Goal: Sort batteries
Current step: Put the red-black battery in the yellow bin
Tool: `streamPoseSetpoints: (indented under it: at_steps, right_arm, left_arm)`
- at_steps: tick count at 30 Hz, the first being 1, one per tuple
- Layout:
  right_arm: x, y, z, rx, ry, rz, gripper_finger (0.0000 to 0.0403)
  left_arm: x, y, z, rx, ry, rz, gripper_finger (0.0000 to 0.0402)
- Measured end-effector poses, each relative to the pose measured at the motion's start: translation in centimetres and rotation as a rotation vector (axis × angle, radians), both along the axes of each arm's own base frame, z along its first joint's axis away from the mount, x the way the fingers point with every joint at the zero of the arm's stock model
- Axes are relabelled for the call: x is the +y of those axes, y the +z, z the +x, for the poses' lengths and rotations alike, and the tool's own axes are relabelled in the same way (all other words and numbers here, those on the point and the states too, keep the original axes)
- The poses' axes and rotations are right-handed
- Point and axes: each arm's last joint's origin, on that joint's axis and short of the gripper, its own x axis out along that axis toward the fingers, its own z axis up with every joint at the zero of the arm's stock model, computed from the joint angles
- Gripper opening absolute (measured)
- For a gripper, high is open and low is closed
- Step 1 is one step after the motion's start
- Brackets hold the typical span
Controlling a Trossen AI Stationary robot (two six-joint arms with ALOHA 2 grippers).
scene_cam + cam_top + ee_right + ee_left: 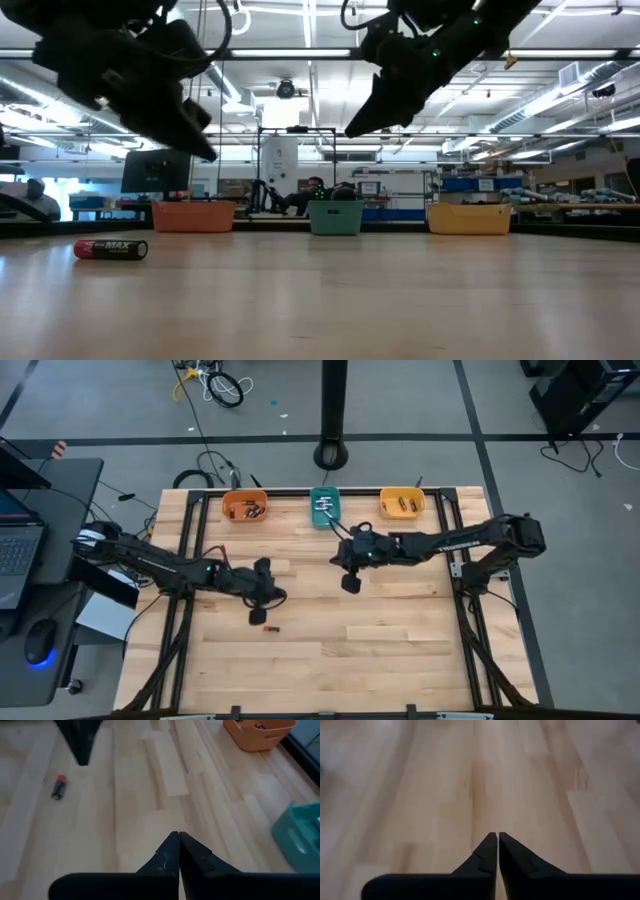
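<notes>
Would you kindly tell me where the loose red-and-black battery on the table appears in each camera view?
High view: the battery lies on bare wood, just in front of the left claw.
Low view: it lies on its side at the far left.
Left wrist view: not in it.
Right wrist view: upper left, below the left claw.
Shared landmark: the orange bin.

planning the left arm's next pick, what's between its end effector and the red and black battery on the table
Nothing: only bare wooden table separates the left end effector from the small red and black cylindrical battery, seen in the high view.
</notes>
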Motion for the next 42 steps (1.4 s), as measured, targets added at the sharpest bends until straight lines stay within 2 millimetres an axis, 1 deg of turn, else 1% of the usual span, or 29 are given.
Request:
streamPoseSetpoints:
  at_steps: [3, 6, 9, 13, 19, 23, 26, 30, 33, 36, 41, 42]
  right_arm:
    - [0.7, -0.5, -0.2, 0.004, 0.005, 0.001, 0.0012]
    - [1.1, -0.9, -0.2, 0.012, 0.008, -0.003, 0.0012]
    - [1.2, -1.0, -0.2, 0.0, 0.009, -0.005, 0.0012]
    - [1.2, -1.0, -0.2, -0.001, 0.011, -0.005, 0.0012]
    - [1.2, -0.9, -0.1, -0.012, 0.012, -0.006, 0.0012]
    - [1.2, -0.9, -0.1, -0.014, 0.012, -0.006, 0.0012]
    - [1.2, -0.9, -0.1, -0.015, 0.012, -0.006, 0.0012]
    - [1.2, -0.9, -0.1, -0.015, 0.012, -0.006, 0.0012]
    - [1.2, -0.9, -0.1, -0.015, 0.012, -0.006, 0.0012]
    - [1.2, -0.9, -0.1, -0.015, 0.012, -0.006, 0.0012]
    - [1.2, -0.9, -0.1, -0.014, 0.012, -0.006, 0.0012]
    - [1.2, -0.9, -0.1, -0.014, 0.013, -0.007, 0.0012]
  left_arm:
    - [-0.8, -0.5, -0.5, 0.064, 0.016, -0.046, 0.0043]
    - [-1.7, -0.9, -0.8, 0.09, 0.011, -0.085, 0.0069]
    - [-2.9, -1.5, -1.0, 0.127, -0.044, -0.085, 0.0101]
    - [-4.6, -2.8, -1.4, 0.204, -0.099, -0.08, 0.0146]
    - [-6.0, -4.1, -1.8, 0.272, -0.089, -0.106, 0.0206]
    - [-6.6, -5.0, -1.9, 0.318, -0.085, -0.11, 0.023]
    - [-6.9, -5.8, -1.9, 0.349, -0.071, -0.101, 0.0236]
    - [-6.9, -6.2, -1.7, 0.347, -0.026, -0.089, 0.0229]
    - [-6.8, -6.2, -1.7, 0.337, -0.011, -0.082, 0.0202]
    - [-6.8, -6.2, -1.7, 0.336, -0.003, -0.074, 0.0154]
    - [-6.8, -6.2, -1.7, 0.332, -0.002, -0.068, 0.0054]
    - [-6.8, -6.2, -1.7, 0.328, -0.003, -0.069, 0.0045]
